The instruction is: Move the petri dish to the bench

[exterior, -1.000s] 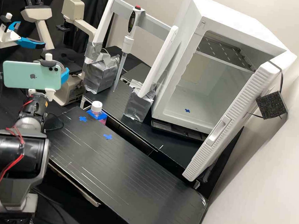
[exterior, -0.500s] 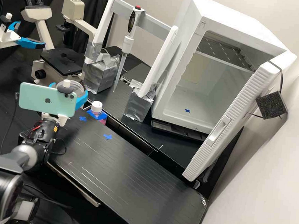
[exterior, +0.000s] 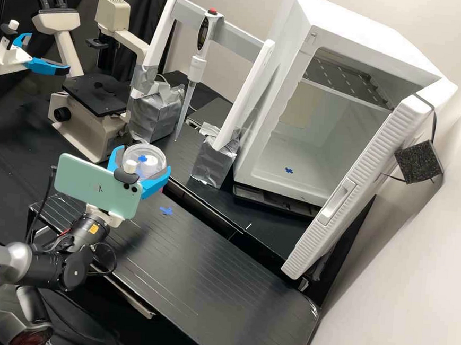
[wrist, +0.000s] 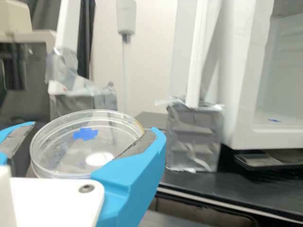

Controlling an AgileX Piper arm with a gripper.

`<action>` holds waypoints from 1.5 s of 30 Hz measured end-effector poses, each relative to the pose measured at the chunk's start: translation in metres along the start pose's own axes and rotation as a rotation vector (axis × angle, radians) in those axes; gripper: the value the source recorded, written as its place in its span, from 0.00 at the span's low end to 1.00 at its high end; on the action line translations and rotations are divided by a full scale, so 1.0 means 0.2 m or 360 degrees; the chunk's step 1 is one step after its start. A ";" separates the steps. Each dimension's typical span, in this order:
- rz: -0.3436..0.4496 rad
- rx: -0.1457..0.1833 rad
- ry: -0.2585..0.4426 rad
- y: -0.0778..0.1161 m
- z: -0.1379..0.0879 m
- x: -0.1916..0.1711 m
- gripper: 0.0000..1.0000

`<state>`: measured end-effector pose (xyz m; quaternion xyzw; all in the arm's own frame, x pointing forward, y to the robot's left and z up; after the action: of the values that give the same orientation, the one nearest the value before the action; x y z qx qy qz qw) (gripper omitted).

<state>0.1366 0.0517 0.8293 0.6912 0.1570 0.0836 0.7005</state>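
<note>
The claw [exterior: 143, 157] is grasping the petri dish [wrist: 61, 151] by its round wall, one blue finger on either side, and carries it in the air above the far-left part of the black bench [exterior: 222, 278] in the high view. The dish looks close to level. Gripping by the sides probably serves to leave its underside free, so that it can meet the bench flat when let go; keeping it level should protect anything inside. Whether it has contents, or a lid on, I cannot tell. A blue cross [wrist: 85, 134] shows on the dish, and a matching tape mark [exterior: 166, 210] on the bench, close by, looks like a likely target.

A white cap [wrist: 99, 159] shows through the clear plastic, so a bottle seems to stand below or behind the dish; lowering straight down here could knock it. Moving towards the bare mark first seems safer. Behind are the pipette [exterior: 196, 69] on its white frame, whose foot [exterior: 214, 163] is wrapped in silver tape, and the microscope [exterior: 93, 124]. The open incubator [exterior: 270, 101] and its door [exterior: 340, 197] stand well off to the right. The phone [exterior: 99, 186] mounted behind the claw adds bulk, so turning needs room.
</note>
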 end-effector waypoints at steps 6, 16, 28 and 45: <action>0.0010 -0.0067 -0.0144 0.03 0.09 -0.03 0.00; -0.0053 -0.0070 -0.0306 0.03 0.17 -0.06 0.00; -0.0149 0.0015 -0.0349 0.00 0.25 -0.05 0.00; -0.0101 -0.0012 -0.0372 0.02 0.28 -0.06 0.00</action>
<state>0.1442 -0.0060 0.8349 0.6882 0.0957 -0.0191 0.7189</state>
